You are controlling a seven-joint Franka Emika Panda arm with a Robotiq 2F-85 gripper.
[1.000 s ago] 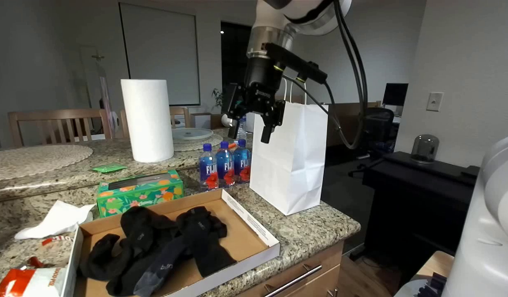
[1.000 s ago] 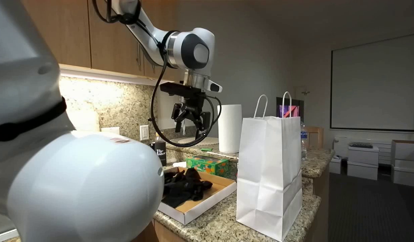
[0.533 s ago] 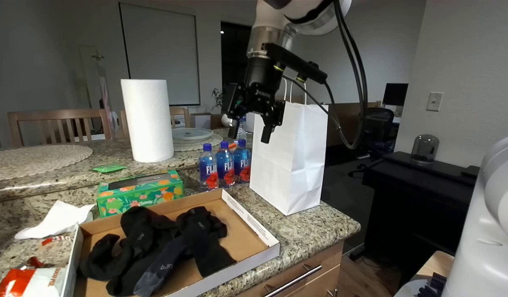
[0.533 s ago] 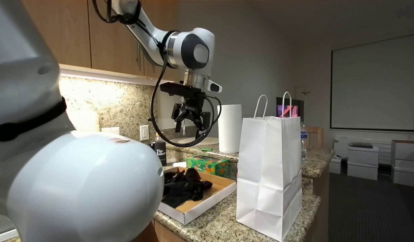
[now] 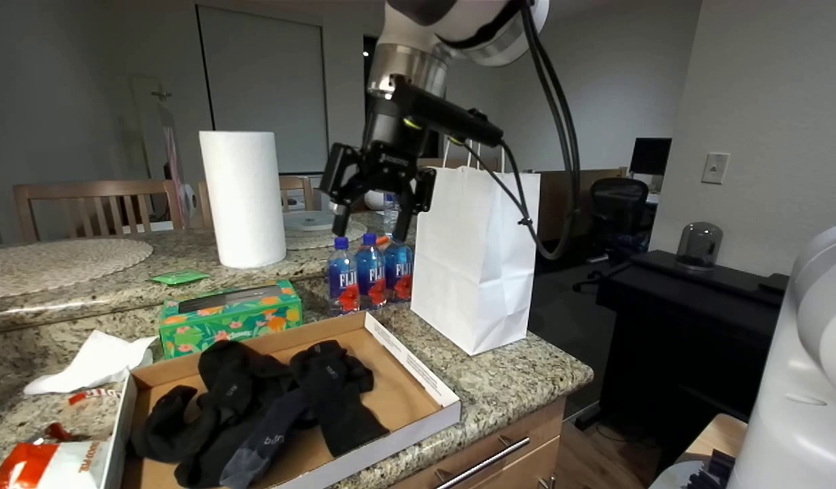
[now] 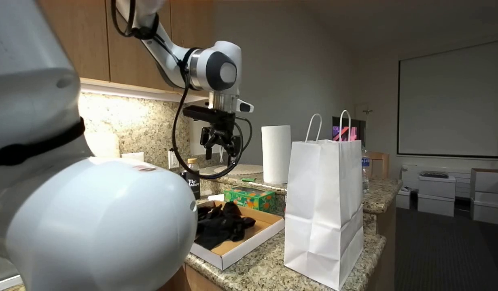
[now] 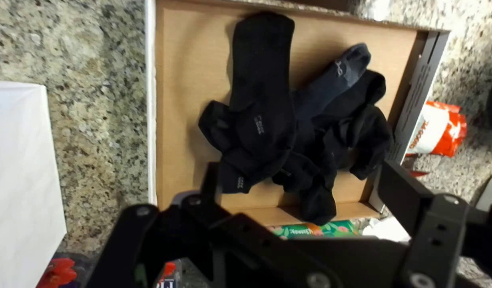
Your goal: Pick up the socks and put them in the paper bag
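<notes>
Several black socks lie in a loose heap inside a shallow cardboard tray on the granite counter; the heap also shows in the wrist view. Standing upright beside the tray is the white paper bag, its twisted handles up, and part of it fills the left edge of the wrist view. My gripper hangs well above the counter, between bag and tray in height with the bag's upper part. Its fingers are spread wide with nothing between them. The bag's inside is hidden.
Three water bottles stand behind the tray near the bag. A green tissue box sits against the tray's back side. The paper towel roll rises from the raised ledge. A red-white packet lies beside the tray.
Over the last half second my gripper has shifted away from the paper bag toward the tray. The socks, tray and bag have stayed put.
</notes>
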